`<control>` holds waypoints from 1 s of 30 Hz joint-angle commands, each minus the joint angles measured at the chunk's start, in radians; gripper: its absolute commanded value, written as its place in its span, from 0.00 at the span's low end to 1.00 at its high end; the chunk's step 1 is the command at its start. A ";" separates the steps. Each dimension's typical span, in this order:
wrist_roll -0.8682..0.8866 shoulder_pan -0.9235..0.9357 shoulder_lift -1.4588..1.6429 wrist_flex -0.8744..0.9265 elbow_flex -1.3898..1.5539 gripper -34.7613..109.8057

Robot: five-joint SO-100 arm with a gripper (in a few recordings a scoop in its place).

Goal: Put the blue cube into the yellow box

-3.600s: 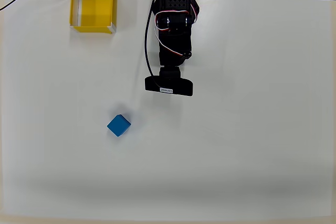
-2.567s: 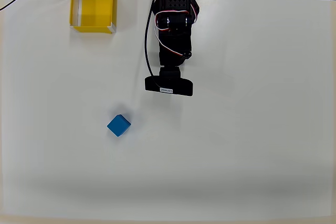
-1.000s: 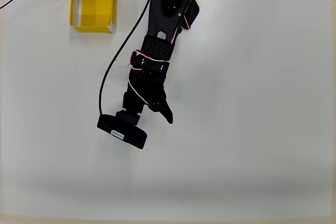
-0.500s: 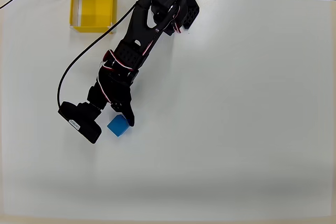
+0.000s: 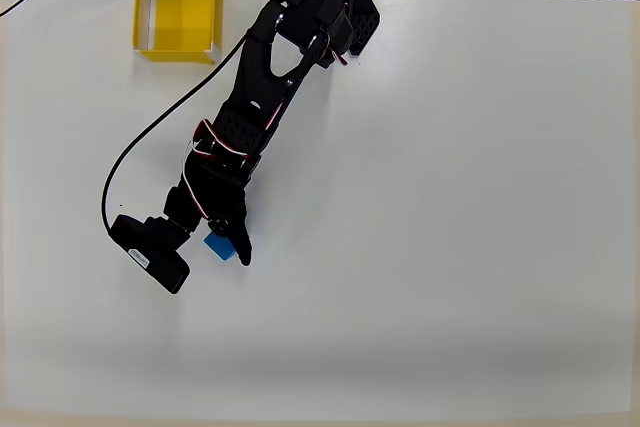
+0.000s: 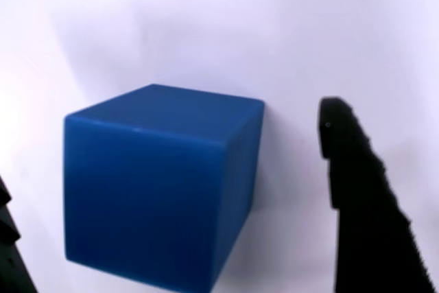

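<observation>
I have the gripper (image 5: 222, 247) spread wide around the cube (image 6: 161, 186), fingers clear of it; box (image 5: 177, 15) well apart.

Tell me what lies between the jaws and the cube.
Only bare white table: in the wrist view a gap shows between the cube and the right finger. The gripper straddles it, jaws open.
</observation>
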 commanded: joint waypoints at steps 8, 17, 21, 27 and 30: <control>0.020 -0.006 0.025 -0.025 -0.094 0.57; 0.018 -0.008 0.031 -0.026 -0.067 0.52; 0.020 -0.012 0.037 -0.038 -0.051 0.47; 0.018 -0.017 0.049 -0.051 -0.029 0.45; 0.021 -0.021 0.058 -0.055 -0.014 0.43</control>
